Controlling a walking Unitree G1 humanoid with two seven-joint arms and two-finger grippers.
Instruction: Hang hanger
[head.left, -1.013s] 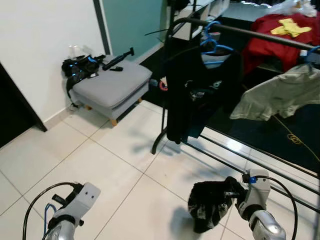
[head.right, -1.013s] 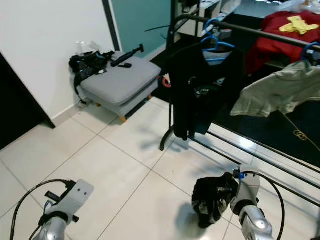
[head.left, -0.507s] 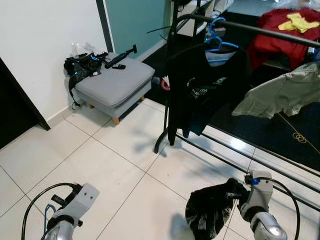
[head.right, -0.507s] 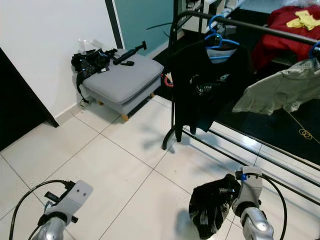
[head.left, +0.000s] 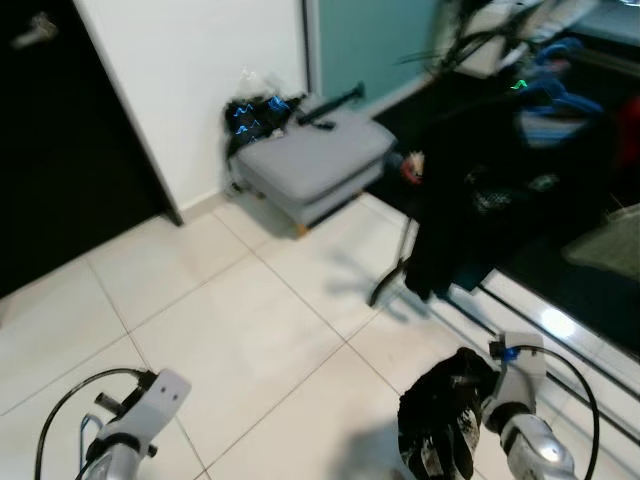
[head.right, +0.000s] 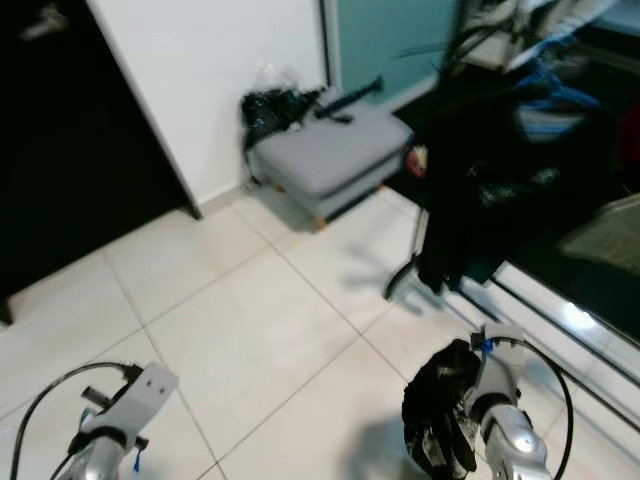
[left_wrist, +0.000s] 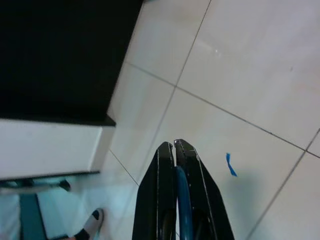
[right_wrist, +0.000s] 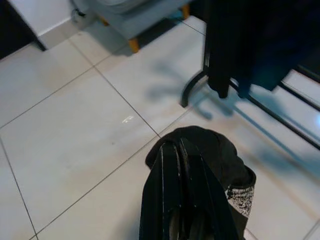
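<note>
Little of the task looks done: the right gripper, fingers pressed together on a black garment at 5 o'clock, is well apart from the rack at 2 o'clock, while the left gripper clamps a blue hanger

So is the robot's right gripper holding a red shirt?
No, the right gripper is shut on a black garment, not a red one.
</note>
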